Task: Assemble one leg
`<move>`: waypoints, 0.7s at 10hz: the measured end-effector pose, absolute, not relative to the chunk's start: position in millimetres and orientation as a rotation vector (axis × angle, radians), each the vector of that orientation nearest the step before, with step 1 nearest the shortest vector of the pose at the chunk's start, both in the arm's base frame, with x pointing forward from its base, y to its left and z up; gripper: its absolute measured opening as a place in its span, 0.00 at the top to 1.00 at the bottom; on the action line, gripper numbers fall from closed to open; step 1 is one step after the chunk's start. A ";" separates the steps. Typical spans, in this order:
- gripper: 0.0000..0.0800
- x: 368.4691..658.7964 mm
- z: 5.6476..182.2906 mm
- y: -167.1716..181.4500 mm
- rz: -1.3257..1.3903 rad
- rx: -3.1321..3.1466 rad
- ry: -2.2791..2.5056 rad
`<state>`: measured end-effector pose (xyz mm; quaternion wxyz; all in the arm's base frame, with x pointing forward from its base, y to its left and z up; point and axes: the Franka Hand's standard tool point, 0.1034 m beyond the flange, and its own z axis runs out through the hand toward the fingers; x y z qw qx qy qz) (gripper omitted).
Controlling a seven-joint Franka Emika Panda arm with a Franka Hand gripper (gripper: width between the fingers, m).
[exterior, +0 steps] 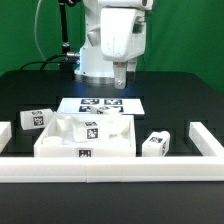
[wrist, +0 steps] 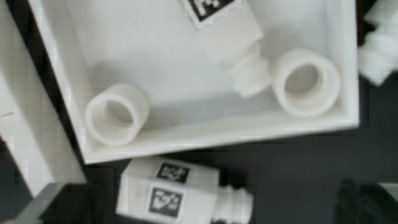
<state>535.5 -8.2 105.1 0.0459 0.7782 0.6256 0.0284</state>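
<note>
The gripper [exterior: 120, 84], open or closed unclear, hung over the panel's edge; a leg [exterior: 155, 143] lay on its side beside the panel [exterior: 60, 146], toward the exterior view's right.

Table [exterior: 30, 85]: black. Panel [exterior: 58, 142]: white, with a black-and-white square tag on its front wall. Round sockets [wrist: 118, 110] in the panel: plain white. Leg [exterior: 35, 118] on the exterior view's left and second leg [exterior: 155, 143] on its right: white, with the same black-and-white tags. Marker board [exterior: 100, 103]: white with black tags. Arm [exterior: 110, 35]: white. Backdrop [exterior: 190, 40]: green. Fence rails [exterior: 120, 171]: white.
</note>
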 end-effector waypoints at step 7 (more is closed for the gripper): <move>0.19 500.3 76.1 -51.4 0.000 2.312 2.055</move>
